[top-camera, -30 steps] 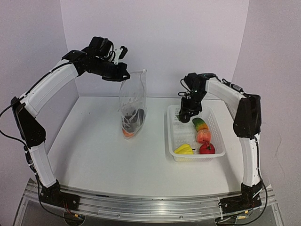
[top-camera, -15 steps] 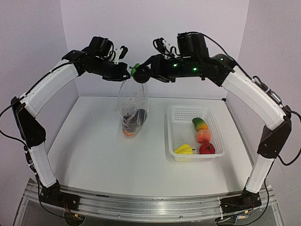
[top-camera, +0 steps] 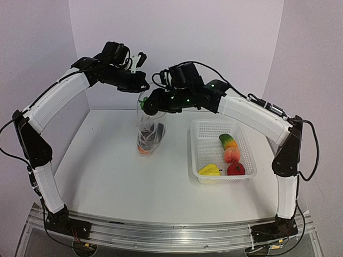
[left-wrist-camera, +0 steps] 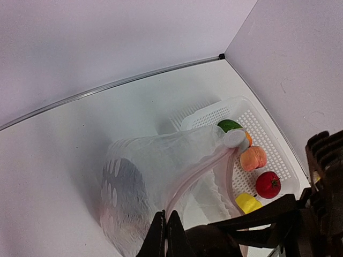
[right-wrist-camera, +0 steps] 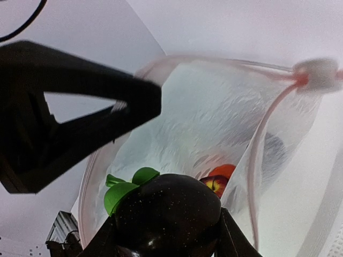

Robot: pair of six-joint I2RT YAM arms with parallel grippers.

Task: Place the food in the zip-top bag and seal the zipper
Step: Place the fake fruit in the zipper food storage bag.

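Two white robot arms, the left arm point(top-camera: 53, 101) and the right arm point(top-camera: 252, 115), work over one table point(top-camera: 107, 176) bearing one clear zip-top bag point(top-camera: 150, 122) and one white basket point(top-camera: 209, 140). The basket holds four toy foods: one mango point(top-camera: 228, 141), one peach point(top-camera: 231, 155), one red tomato point(top-camera: 236, 169), one yellow pepper point(top-camera: 209, 170). One dark round fruit point(right-wrist-camera: 166, 211) is outside it. The bag shows at least two more, one orange piece point(top-camera: 143, 151) and one dark piece point(top-camera: 153, 134).

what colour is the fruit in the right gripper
Near-black fruit, green leaves; best in right wrist view.
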